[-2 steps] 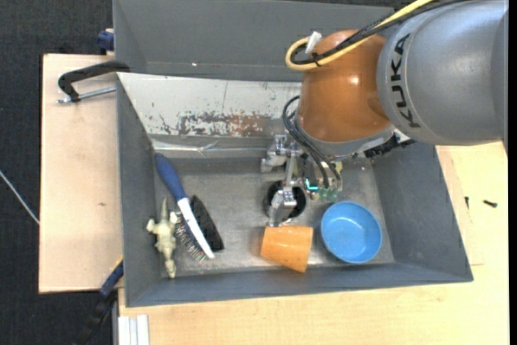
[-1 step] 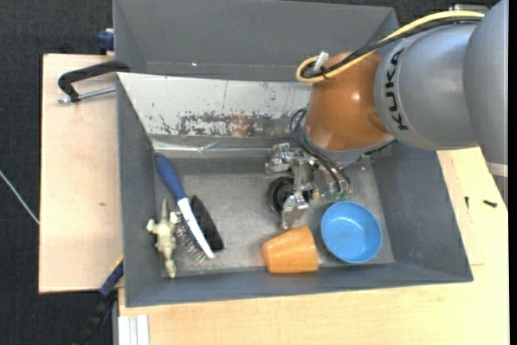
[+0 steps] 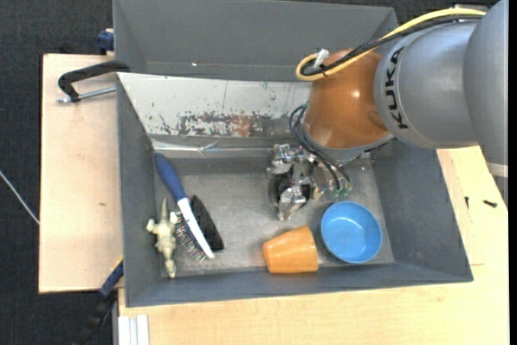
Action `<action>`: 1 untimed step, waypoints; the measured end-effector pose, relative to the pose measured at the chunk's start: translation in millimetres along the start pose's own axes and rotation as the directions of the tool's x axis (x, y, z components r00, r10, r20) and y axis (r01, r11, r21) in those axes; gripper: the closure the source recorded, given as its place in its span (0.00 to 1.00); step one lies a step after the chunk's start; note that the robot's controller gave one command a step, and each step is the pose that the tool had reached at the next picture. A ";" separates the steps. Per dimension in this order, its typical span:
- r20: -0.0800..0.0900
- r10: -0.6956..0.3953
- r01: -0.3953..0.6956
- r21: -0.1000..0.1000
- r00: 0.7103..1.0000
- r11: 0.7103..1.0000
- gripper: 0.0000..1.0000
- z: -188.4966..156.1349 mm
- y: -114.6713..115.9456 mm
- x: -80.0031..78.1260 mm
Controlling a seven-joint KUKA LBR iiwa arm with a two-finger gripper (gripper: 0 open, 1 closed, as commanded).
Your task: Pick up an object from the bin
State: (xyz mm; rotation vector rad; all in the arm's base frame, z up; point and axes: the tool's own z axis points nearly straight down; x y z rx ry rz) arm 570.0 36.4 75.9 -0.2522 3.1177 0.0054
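My gripper [image 3: 288,191] hangs low over the bin floor, right of the middle, below the arm's orange cover. Its metal fingers point down at bare floor; I cannot make out whether anything sits between them. An orange cup [image 3: 291,251] lies on its side just below the gripper, near the front wall. A blue bowl [image 3: 351,232] stands upright to the gripper's lower right, beside the cup.
At the front left lie a brush [image 3: 187,208] with a blue handle and black bristles and a small cream toy figure [image 3: 165,235]. Bare floor stretches between these and the gripper. The arm comes in over the bin's right wall.
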 end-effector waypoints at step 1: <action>0.000 -0.080 0.080 0.005 0.997 0.997 1.00 -135.7 -38.9 6.4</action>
